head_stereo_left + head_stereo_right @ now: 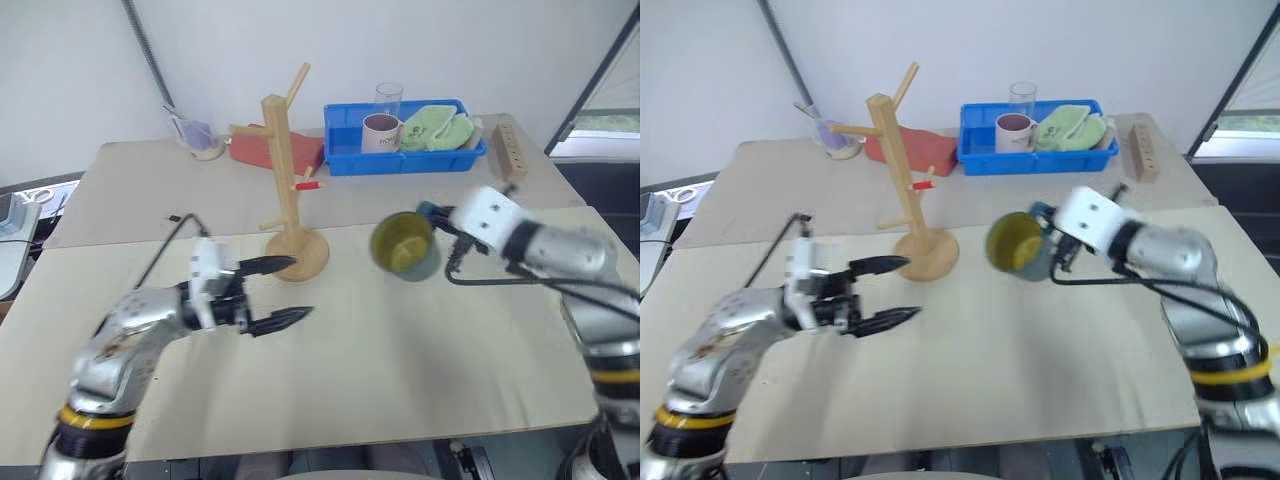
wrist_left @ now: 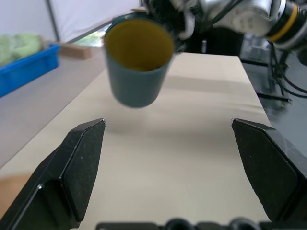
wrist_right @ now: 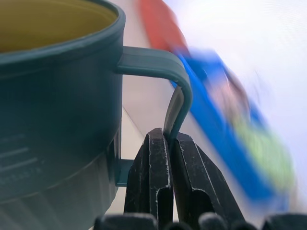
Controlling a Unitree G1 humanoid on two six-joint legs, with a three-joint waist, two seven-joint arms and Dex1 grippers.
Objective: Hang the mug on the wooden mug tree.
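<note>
While the head views are looking down over the pale worktop [image 1: 400, 370], the right gripper [image 1: 432, 213] is holding the teal-blue mug with the yellow-green inside [image 1: 405, 245] clear of the surface, its mouth turned sideways, near the middle of the worktop. Beside it, the tall pale wooden mug tree with angled pegs [image 1: 285, 170] is standing on its round base, well in from the far edge. Nearer the front edge, the left gripper [image 1: 284, 290] is spreading its black fingers wide around nothing. From the left wrist, the mug is hanging beyond those parted fingers [image 2: 79, 163]. At the right wrist, both fingers [image 3: 156, 177] are pinching the mug's loop handle [image 3: 168, 76].
</note>
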